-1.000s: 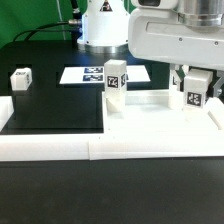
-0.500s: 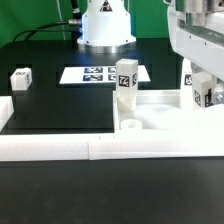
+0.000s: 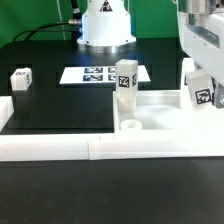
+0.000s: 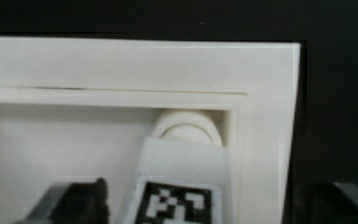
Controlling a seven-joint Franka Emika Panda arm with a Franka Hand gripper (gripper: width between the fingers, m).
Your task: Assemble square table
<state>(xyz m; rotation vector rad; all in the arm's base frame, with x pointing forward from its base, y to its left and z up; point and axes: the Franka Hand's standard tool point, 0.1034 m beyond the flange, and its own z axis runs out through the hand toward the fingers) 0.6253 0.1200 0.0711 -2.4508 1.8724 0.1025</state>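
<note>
The white square slab (image 3: 165, 112) lies at the exterior view's right, with an empty hole (image 3: 129, 126) near its front corner. One tagged leg (image 3: 125, 82) stands upright on the slab. A second tagged leg (image 3: 203, 91) stands slightly tilted at the slab's front right corner. My gripper (image 3: 202, 78) is above it, and its fingers straddle the leg. In the wrist view this leg (image 4: 179, 190) sits between the dark fingers (image 4: 78, 203) with gaps on both sides, so my gripper (image 4: 211, 207) is open. A third leg (image 3: 20, 79) lies loose at the exterior view's left.
The marker board (image 3: 98, 74) lies flat behind the slab, in front of the robot base (image 3: 105, 25). A low white border wall (image 3: 55, 149) runs along the front and left of the black table.
The hand has turned about its axis and moved slightly sideways over the right leg. The slab and the standing leg have shifted a little toward the exterior view's right.
</note>
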